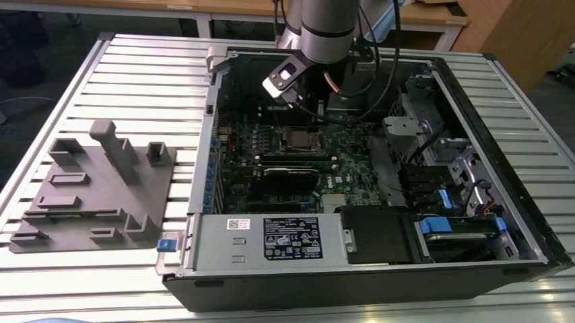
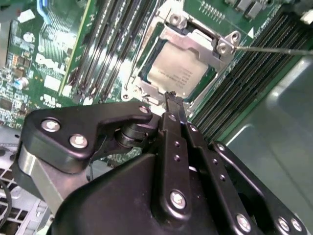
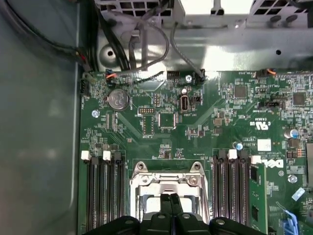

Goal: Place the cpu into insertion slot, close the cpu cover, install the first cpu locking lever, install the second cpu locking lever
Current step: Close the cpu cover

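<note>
The cpu (image 2: 178,73) lies flat in the slot (image 2: 128,92) with its metal top up. It is square, so it has no long axis. The cover (image 2: 193,41) lies down around it. The tool (image 2: 171,98) is clenched on nothing, its tip just beside the cover's edge, and its body hides the slot's near side. A thin lever (image 2: 274,49) runs out from one corner; whether it is latched cannot be told.
</note>
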`<action>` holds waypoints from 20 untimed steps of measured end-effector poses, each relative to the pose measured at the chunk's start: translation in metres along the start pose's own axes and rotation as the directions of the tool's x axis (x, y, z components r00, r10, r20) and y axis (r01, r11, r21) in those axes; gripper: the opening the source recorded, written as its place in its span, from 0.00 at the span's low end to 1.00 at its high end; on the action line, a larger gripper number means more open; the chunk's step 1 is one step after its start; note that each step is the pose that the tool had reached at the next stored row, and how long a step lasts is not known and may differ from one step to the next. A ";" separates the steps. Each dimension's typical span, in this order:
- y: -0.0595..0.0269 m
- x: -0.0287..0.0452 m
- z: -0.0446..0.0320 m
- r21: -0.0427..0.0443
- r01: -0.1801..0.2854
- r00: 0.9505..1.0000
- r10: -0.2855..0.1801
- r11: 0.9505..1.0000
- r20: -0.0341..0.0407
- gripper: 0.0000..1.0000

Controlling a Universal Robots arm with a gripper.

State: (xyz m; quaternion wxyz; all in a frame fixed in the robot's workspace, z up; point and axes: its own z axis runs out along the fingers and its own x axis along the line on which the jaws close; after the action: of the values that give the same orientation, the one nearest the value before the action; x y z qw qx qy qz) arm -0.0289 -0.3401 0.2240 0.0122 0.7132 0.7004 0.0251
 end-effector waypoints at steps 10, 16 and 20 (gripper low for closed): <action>-0.0074 -0.0003 0.0018 0.000 0.006 1.000 -0.006 1.000 0.000 0.11; -0.0075 -0.0003 0.0030 0.002 0.102 0.995 -0.102 0.995 -0.005 0.11; -0.0075 -0.0003 0.0037 0.002 0.168 0.986 -0.168 0.986 -0.009 0.11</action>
State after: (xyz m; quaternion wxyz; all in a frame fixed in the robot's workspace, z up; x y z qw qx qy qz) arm -0.0362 -0.3402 0.2199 0.0101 0.6515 0.7582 0.0260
